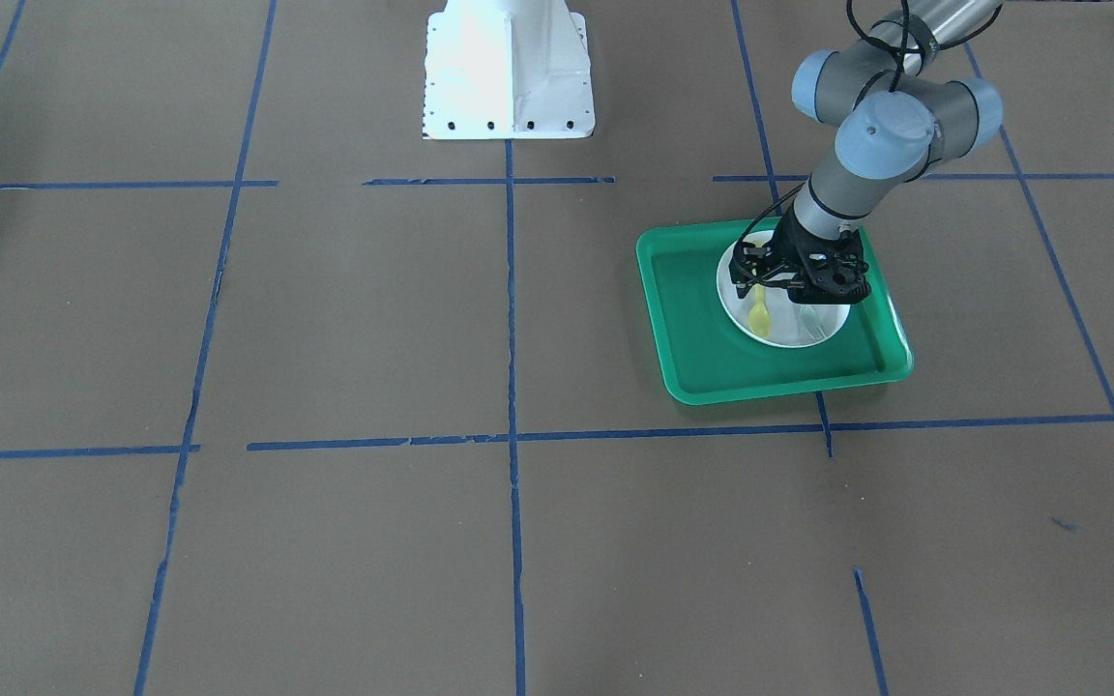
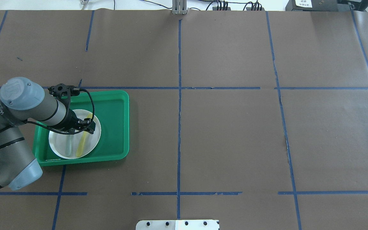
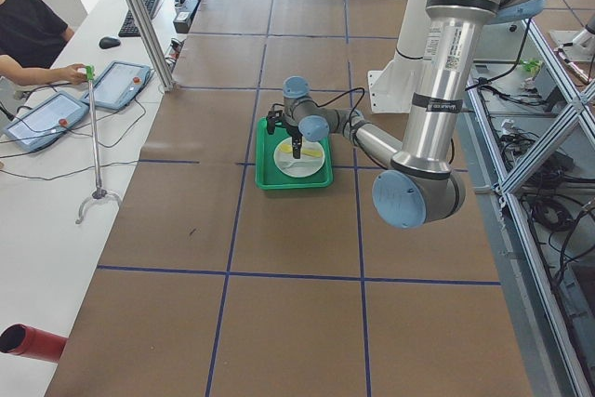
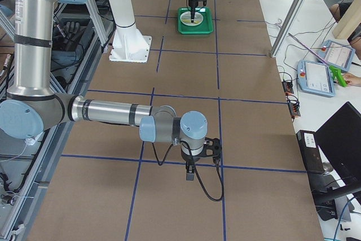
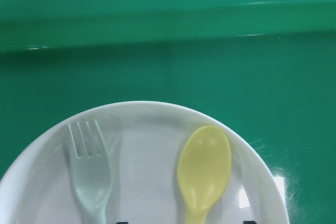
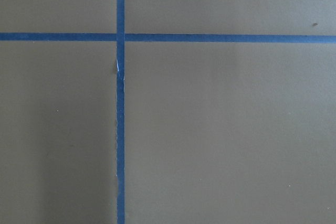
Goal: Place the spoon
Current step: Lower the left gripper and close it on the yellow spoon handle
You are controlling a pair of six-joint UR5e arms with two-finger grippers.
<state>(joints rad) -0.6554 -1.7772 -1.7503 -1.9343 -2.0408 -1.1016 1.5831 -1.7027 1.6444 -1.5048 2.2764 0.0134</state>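
Note:
The small yellow spoon (image 5: 203,169) lies on a white plate (image 5: 147,129) with its bowl toward the plate's rim. A pale grey-green fork (image 5: 90,177) lies beside it. The plate sits in a green tray (image 2: 113,121). My left gripper (image 2: 83,127) hangs low over the plate, open, with a fingertip on either side of the spoon's handle; only the tips (image 5: 122,222) show at the wrist view's bottom edge. The spoon (image 1: 759,314) also shows below the gripper (image 1: 760,282) in the front view. My right gripper (image 4: 190,174) points down over bare table far from the tray; I cannot tell its state.
The tray's raised rim (image 1: 779,387) surrounds the plate. The white robot base (image 1: 509,68) stands at the table's middle edge. Brown paper with blue tape lines (image 6: 121,129) covers the table. An operator (image 3: 28,30) sits at a side desk.

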